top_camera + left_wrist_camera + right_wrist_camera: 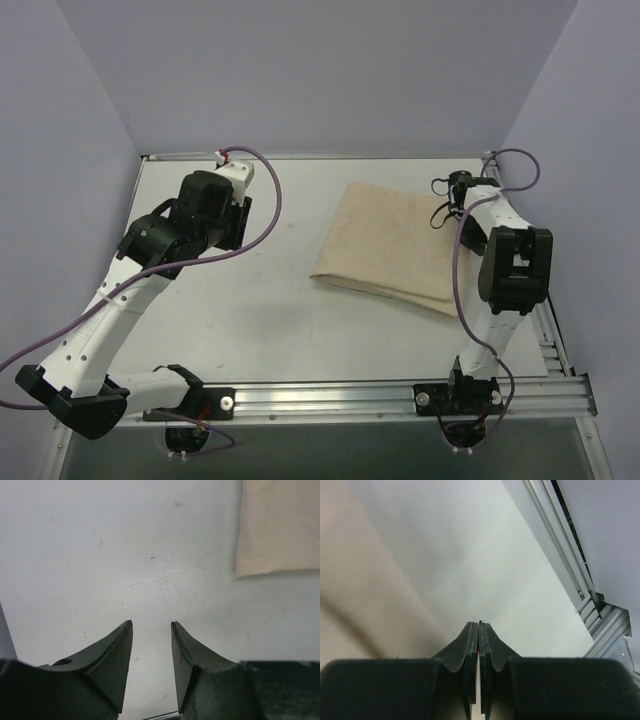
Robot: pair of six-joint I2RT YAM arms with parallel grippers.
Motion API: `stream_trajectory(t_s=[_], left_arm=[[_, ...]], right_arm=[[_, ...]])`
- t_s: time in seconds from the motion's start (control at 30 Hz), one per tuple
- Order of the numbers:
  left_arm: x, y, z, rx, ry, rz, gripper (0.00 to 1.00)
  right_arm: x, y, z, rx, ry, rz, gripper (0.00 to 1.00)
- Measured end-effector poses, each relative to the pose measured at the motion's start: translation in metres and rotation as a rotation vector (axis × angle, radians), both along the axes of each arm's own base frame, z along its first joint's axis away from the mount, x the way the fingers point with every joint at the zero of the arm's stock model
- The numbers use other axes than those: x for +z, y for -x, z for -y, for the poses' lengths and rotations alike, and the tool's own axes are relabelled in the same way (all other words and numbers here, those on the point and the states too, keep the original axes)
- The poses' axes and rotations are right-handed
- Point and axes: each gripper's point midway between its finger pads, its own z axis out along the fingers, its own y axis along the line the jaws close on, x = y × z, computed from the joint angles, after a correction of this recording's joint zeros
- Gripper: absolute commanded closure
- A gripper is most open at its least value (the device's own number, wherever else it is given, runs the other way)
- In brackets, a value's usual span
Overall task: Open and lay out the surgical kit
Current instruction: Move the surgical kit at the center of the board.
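Note:
The surgical kit shows only as a folded beige cloth wrap point(395, 245) lying flat on the right half of the white table point(250, 320); whatever it holds is hidden. My left gripper point(151, 623) hovers open over bare table, left of the wrap, whose corner point(277, 530) fills the upper right of the left wrist view. In the top view the left gripper point(238, 222) sits well left of the cloth. My right gripper point(480, 624) is shut with nothing between its fingers, just off the cloth's right edge point(365, 595). From above, its black body point(514, 270) hides the fingertips.
An aluminium rail point(400, 392) runs along the near edge, and another rail point(565, 545) lines the table's right side close to the right gripper. Purple cables point(270, 200) loop from both arms. Lilac walls point(320, 70) enclose the table on three sides.

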Motion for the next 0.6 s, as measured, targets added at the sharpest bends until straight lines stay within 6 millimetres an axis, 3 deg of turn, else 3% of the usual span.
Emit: stream_trajectory(t_s=[0.17, 0.23, 0.3, 0.43, 0.47, 0.6], left_arm=[[-0.007, -0.001, -0.008, 0.015, -0.048, -0.002, 0.54], [-0.008, -0.001, -0.009, 0.020, -0.055, -0.003, 0.54], [-0.008, 0.000, -0.011, 0.025, -0.055, -0.003, 0.54], [-0.011, 0.003, -0.012, 0.035, -0.053, -0.021, 0.54], [-0.013, 0.004, -0.012, 0.038, -0.053, -0.031, 0.54], [-0.022, 0.001, -0.012, 0.059, -0.020, -0.083, 0.54]], right_arm=[[0.021, -0.003, 0.043, -0.055, -0.081, 0.116, 1.00], [0.029, -0.007, 0.050, -0.046, -0.100, 0.156, 1.00], [0.028, -0.014, 0.042, -0.012, -0.148, 0.174, 1.00], [0.003, -0.024, 0.005, 0.074, -0.257, 0.161, 1.00], [-0.006, -0.022, -0.008, 0.096, -0.283, 0.149, 1.00], [-0.025, -0.010, -0.028, 0.112, -0.303, 0.111, 1.00]])
